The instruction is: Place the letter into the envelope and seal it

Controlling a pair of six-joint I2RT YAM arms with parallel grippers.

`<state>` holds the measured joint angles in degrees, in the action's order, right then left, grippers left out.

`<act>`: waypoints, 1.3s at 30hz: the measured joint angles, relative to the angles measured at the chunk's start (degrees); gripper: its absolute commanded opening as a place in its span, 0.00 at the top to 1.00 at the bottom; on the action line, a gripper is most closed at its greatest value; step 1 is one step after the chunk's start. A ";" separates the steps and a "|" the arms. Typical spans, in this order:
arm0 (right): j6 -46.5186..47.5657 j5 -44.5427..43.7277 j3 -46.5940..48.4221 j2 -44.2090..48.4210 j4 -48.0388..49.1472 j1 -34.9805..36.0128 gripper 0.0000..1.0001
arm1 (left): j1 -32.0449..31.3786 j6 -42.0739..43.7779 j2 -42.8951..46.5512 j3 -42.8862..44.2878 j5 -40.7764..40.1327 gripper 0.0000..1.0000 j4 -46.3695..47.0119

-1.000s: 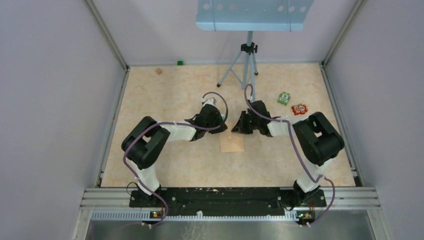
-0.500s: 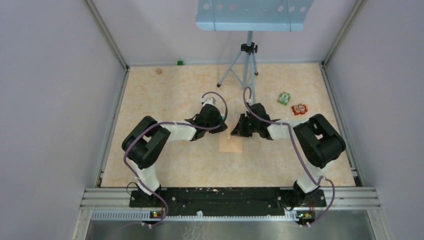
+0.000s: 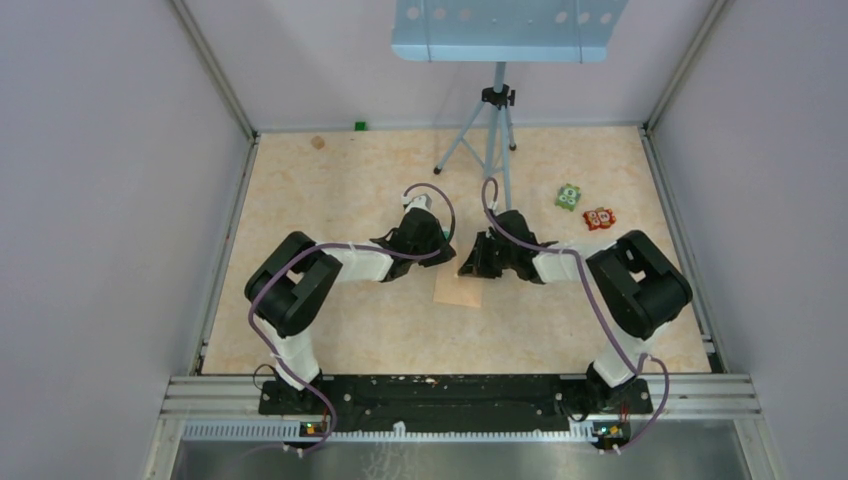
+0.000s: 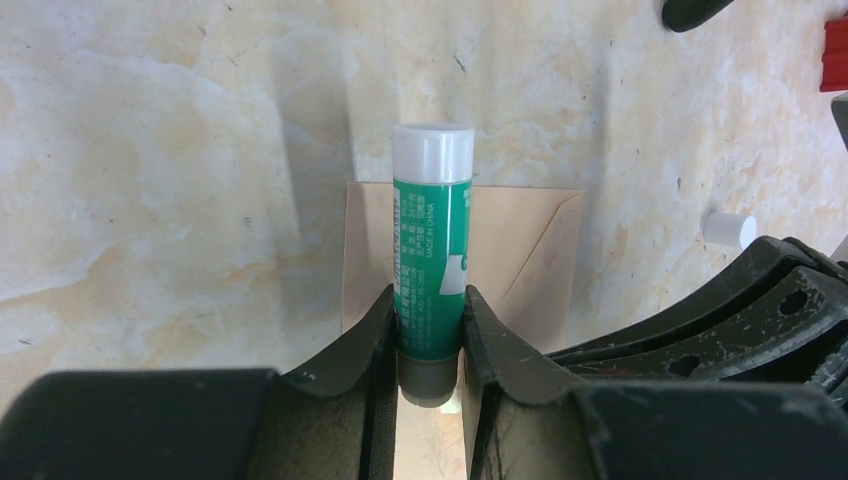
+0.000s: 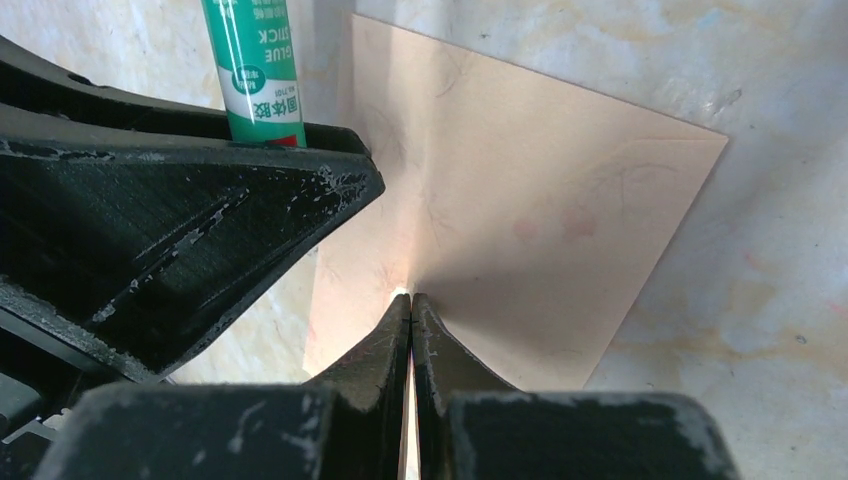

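Left gripper grips a green glue stick over the envelope; right gripper is closed tight, tips on the paper.
The envelope lies flat between the arms; no letter is visible. Pinned at one point only, it may swivel or crease if the stick drags, smearing glue. Readable text: "GLUE STICK", "MADE IN CHINA".

The envelope lies flat on the table, centred, just before the two grippers. The left gripper holds a glue stick over the envelope. The right gripper touches the envelope's surface. A small cap lies beside the envelope. A tripod stands behind, with two toy figures to its right.
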<state>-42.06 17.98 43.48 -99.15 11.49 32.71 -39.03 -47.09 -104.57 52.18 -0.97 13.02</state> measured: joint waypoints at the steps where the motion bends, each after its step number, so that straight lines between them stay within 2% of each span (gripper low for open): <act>1: 0.02 -0.15 -0.07 0.11 -0.07 0.09 1.00 | 0.00 0.02 -0.02 0.00 0.02 1.00 0.02; 23: 0.55 -2.69 -0.90 2.16 -2.56 2.60 1.00 | 0.26 0.02 -0.35 0.00 0.68 1.00 0.83; 39: -0.61 -3.26 -6.03 6.08 -0.83 2.75 1.00 | 0.68 0.04 -0.44 0.00 1.60 1.00 0.96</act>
<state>-42.68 14.72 37.45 -93.08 10.66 35.46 -38.35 -47.05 -105.01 52.18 0.62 13.98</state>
